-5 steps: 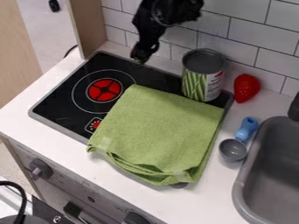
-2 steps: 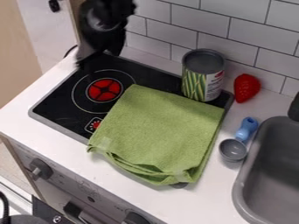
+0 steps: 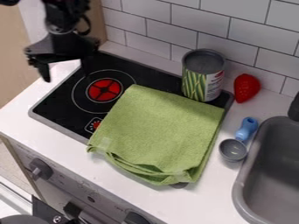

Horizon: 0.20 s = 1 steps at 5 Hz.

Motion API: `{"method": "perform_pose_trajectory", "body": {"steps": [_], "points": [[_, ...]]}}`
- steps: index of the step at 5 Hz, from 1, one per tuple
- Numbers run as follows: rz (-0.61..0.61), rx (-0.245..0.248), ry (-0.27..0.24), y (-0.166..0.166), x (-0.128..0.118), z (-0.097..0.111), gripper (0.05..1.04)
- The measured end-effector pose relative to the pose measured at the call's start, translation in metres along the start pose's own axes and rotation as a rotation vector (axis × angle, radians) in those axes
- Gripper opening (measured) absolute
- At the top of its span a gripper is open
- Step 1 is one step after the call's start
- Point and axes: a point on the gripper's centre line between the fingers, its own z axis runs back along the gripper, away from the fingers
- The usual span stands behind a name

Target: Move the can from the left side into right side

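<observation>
Over the left back corner of the black stove top, my gripper (image 3: 67, 75) hangs open, its two fingers spread wide with nothing between them. The can (image 3: 203, 75), with green beans on its label and a grey top, stands upright at the back right corner of the stove, well to the right of the gripper. The folded green towel lies just in front of the can.
The green towel (image 3: 158, 129) covers much of the stove (image 3: 64, 105). A red strawberry (image 3: 246, 87) is right of the can. In front of it lies a blue-handled scoop (image 3: 234, 149), beside the grey sink (image 3: 274, 175). White tiles rise behind.
My gripper has moved left from near the back wall to above the stove's left back corner, and its spread fingers have come into sight. The can has stayed put.
</observation>
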Motion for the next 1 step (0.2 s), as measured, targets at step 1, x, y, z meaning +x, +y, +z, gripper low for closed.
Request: {"method": "perform_pose_trajectory", "body": {"steps": [1], "points": [[-0.25, -0.041, -0.05, 0.0211, 0.0016, -0.0018, 0.997]]}}
